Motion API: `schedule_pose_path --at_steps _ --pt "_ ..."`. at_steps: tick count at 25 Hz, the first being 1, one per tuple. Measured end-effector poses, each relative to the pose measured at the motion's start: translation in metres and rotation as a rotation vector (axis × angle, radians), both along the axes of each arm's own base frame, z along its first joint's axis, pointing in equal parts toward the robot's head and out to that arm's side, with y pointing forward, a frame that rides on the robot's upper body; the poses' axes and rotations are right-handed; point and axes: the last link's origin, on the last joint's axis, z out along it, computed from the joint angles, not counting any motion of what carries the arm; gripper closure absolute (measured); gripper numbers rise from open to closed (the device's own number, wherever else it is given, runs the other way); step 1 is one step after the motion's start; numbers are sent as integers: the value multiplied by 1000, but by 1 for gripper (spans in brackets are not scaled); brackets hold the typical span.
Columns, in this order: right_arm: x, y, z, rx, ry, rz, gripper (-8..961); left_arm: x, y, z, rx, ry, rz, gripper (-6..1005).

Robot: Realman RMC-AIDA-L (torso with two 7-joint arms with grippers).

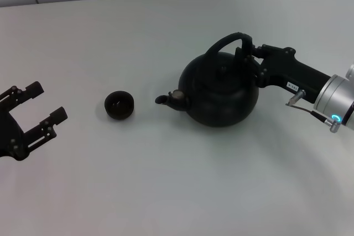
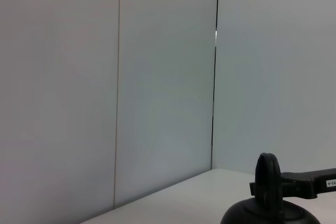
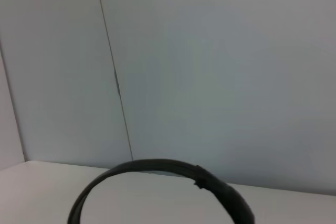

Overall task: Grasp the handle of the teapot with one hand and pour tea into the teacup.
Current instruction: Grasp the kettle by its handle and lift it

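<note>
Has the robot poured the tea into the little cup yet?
Not yet. The right claw has reached the teapot's handle at its near end; whether it has clamped on is unclear. The teapot sits upright on the table, spout towards the teacup. Lifting and tipping it over the cup remain. The left claw waits open at the table's left edge.

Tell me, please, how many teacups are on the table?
1. The teacup stands on the white table, apart from the teapot, on the side its spout points to, between the teapot and the left gripper. No other cup shows.
</note>
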Motion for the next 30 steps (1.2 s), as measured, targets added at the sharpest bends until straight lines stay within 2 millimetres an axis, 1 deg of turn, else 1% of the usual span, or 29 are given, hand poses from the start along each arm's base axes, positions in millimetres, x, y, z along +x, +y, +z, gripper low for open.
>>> schedule_pose_path --at_steps 9,18,30 --pt "0 0 1 7 1 -4 843 -2 0 -1 4 8 12 301" --pt "-2 6 8 64 42 -19 844 -1 1 -1 4 8 10 300" --pt "-20 24 9 71 43 28 844 -2 0 -1 11 -1 16 301"
